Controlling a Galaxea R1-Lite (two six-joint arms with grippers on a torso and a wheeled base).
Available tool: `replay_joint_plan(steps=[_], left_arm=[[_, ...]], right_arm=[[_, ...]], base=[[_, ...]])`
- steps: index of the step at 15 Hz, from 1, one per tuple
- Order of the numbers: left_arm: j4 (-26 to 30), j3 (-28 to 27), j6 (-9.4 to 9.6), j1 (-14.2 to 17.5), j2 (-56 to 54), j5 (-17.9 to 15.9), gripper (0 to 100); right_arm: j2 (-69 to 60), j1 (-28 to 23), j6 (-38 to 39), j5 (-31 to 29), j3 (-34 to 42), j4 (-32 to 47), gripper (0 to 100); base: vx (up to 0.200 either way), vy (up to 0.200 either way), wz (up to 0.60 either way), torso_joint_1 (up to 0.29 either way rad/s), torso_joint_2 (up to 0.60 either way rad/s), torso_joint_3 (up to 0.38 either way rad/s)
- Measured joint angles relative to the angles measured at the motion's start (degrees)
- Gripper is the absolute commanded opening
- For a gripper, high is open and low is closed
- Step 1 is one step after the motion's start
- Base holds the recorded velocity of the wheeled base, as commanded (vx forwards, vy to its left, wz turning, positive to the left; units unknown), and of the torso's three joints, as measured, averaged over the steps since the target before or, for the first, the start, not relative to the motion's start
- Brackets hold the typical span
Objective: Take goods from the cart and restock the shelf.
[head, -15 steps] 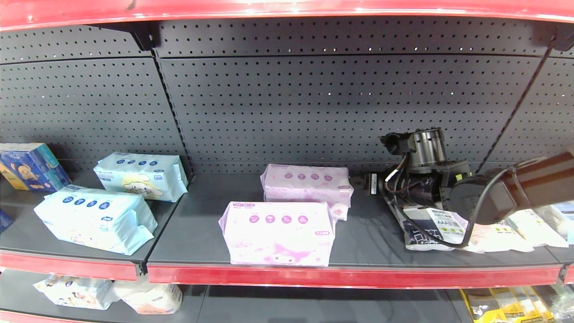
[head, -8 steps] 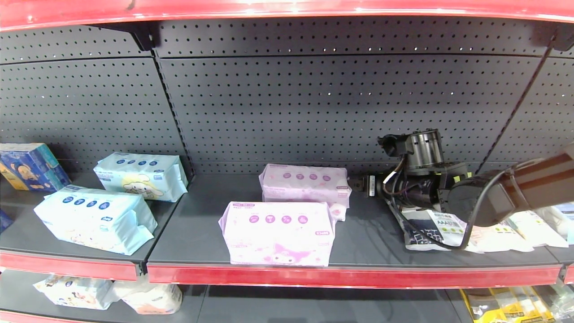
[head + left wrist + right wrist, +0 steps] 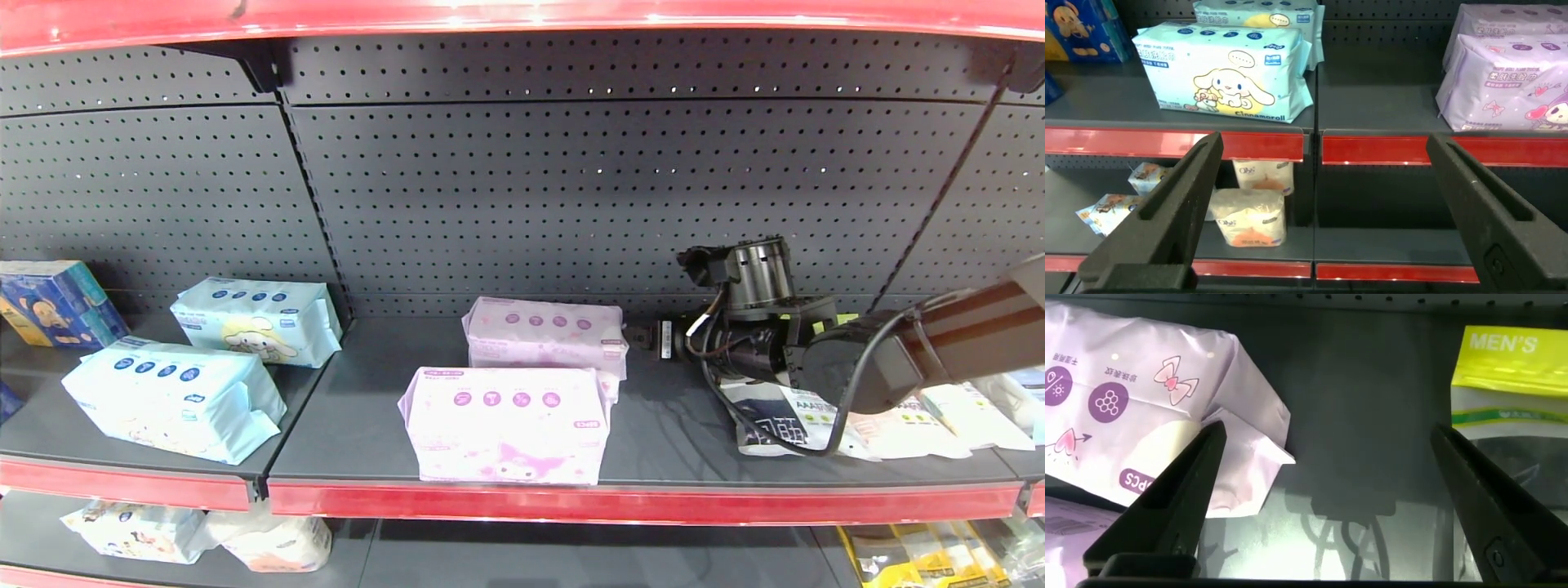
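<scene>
Two pink tissue packs lie mid-shelf: a front pack (image 3: 506,420) at the red lip and a rear pack (image 3: 543,331) behind it. My right gripper (image 3: 645,336) lies low over the shelf (image 3: 678,425), pointing at the rear pack's right end. In the right wrist view this gripper (image 3: 1327,433) is open, and the rear pack (image 3: 1135,400) has its crimped end against one finger (image 3: 1184,490). My left gripper (image 3: 1324,140) is open and holds nothing, in front of the shelf's red edge (image 3: 1372,147).
Two light blue tissue packs (image 3: 175,396) (image 3: 257,318) and a blue box (image 3: 53,302) sit on the left bay. Flat packets (image 3: 784,412) lie under my right arm, a yellow-green one (image 3: 1515,384) beside the gripper. More packs (image 3: 139,531) lie on the lower shelf.
My right gripper has moved left along the shelf, and the rear pink pack has slid left with it. The front pack has stayed in place.
</scene>
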Motion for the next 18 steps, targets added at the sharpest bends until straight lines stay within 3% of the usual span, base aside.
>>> replay_joint_plan(steps=[18], left_arm=[[0.0, 0.0, 0.00, 0.0, 0.0, 0.0, 100]], right_arm=[[1.5, 0.0, -0.1, 0.0, -2.6, -0.2, 100]], base=[[0.000, 0.000, 0.00, 0.000, 0.00, 0.000]])
